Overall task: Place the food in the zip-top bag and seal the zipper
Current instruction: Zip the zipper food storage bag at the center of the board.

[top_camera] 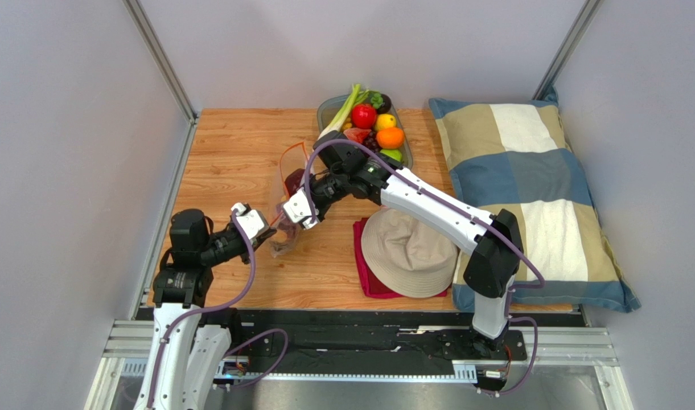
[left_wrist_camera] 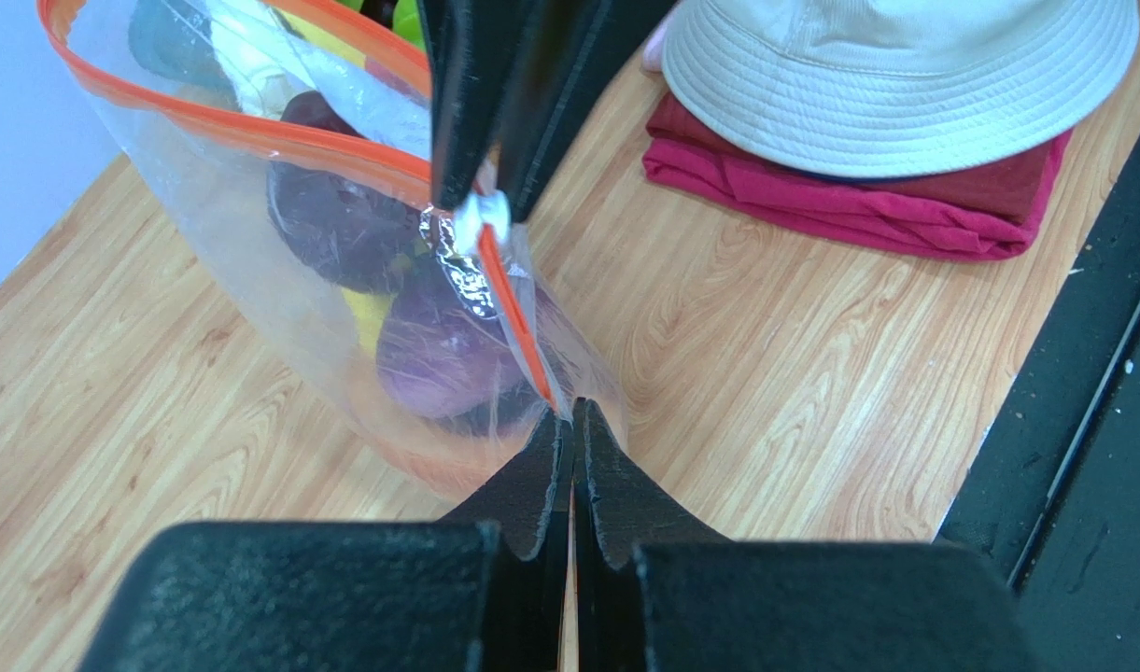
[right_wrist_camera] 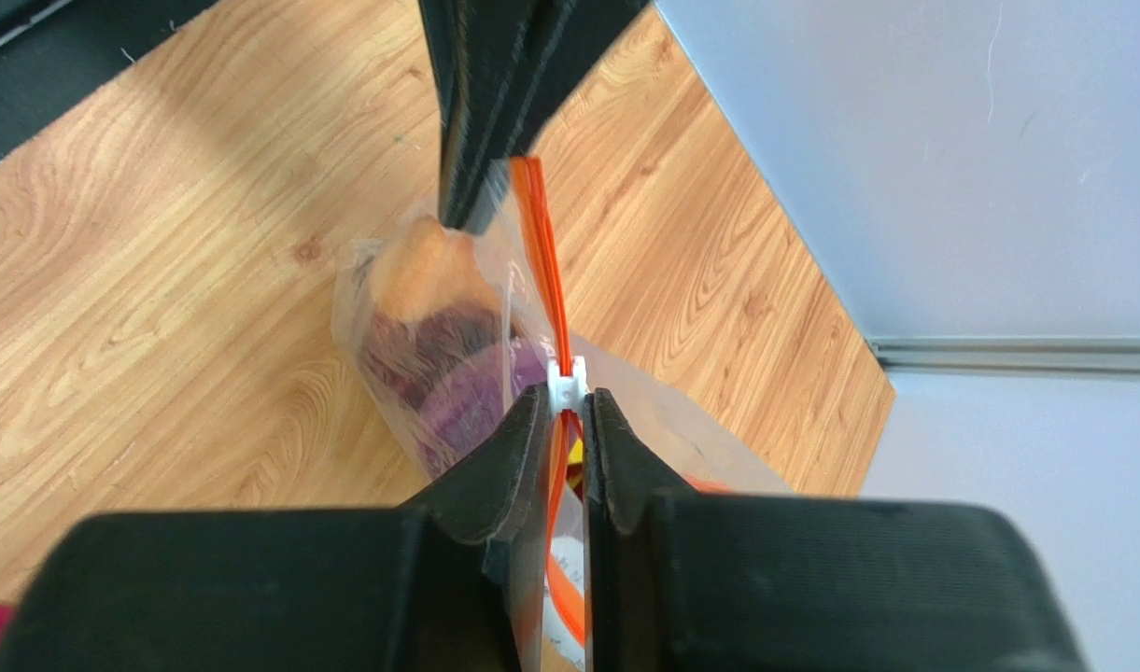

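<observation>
The clear zip-top bag (top_camera: 289, 181) stands on the wooden table, held up between both grippers. My left gripper (left_wrist_camera: 573, 409) is shut on the bag's near corner, at the end of the orange zipper (left_wrist_camera: 512, 315). My right gripper (right_wrist_camera: 571, 399) is shut on the white slider (right_wrist_camera: 571, 381) on the zipper strip; it also shows in the left wrist view (left_wrist_camera: 480, 217). Behind the slider the mouth (left_wrist_camera: 239, 129) stands open. Inside the bag lie a purple onion (left_wrist_camera: 442, 353), dark purple grapes (left_wrist_camera: 334, 210) and something yellow. An orange piece (right_wrist_camera: 424, 273) shows through the bag in the right wrist view.
A grey bowl (top_camera: 329, 109) at the back holds more food (top_camera: 378, 128): red, yellow, orange and green pieces and a leek. A beige hat (top_camera: 409, 252) sits on a folded red cloth (top_camera: 364, 272) to the right. A checked pillow (top_camera: 530, 188) fills the right side.
</observation>
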### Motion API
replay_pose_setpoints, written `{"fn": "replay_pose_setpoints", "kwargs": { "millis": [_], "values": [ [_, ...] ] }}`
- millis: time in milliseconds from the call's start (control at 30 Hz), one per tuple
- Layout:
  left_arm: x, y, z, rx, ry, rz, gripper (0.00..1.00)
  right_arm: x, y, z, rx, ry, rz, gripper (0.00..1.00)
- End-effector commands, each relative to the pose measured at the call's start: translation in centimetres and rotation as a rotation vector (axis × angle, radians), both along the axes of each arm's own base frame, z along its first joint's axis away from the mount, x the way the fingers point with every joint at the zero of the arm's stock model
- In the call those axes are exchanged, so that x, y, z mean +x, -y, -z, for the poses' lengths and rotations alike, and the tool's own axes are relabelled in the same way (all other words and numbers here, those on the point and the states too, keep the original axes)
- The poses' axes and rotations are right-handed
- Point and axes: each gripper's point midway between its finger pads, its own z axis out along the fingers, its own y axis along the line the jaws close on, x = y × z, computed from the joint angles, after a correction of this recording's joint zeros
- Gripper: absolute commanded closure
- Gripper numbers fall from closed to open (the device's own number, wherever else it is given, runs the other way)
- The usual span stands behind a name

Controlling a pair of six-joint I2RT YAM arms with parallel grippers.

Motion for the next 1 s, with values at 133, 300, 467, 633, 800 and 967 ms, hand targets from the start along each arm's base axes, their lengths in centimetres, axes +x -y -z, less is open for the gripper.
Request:
{"fn": "replay_pose_setpoints", "kwargs": {
  "millis": [133, 300, 467, 633, 800, 967],
  "values": [
    [-0.5, 0.6, -2.8, -0.006, 0.098, 0.052, 1.0, 3.3, 0.5, -1.0, 0.005, 0.053, 0.079, 1.0],
    [-0.7, 0.4, -3.3, -0.014, 0.101, 0.026, 1.0, 5.6, 2.0, -0.7, -0.015, 0.069, 0.142, 1.0],
    [0.4, -0.7, -5.8, -0.081, 0.108, -0.116, 1.0, 8.7, 3.3, -2.3, 0.002, 0.08, 0.238, 1.0],
    [0.9, -1.8, -8.5, -0.128, 0.162, -0.219, 1.0, 11.9, 4.4, -2.7, 0.003, 0.101, 0.321, 1.0],
    [0.8, -2.8, -9.9, -0.146, 0.181, -0.303, 1.0, 14.4, 5.4, -3.0, 0.005, 0.115, 0.391, 1.0],
    [1.5, -4.9, -10.3, -0.132, 0.206, -0.434, 1.0, 16.1, 6.9, -1.8, -0.025, 0.117, 0.437, 1.0]
  ]
}}
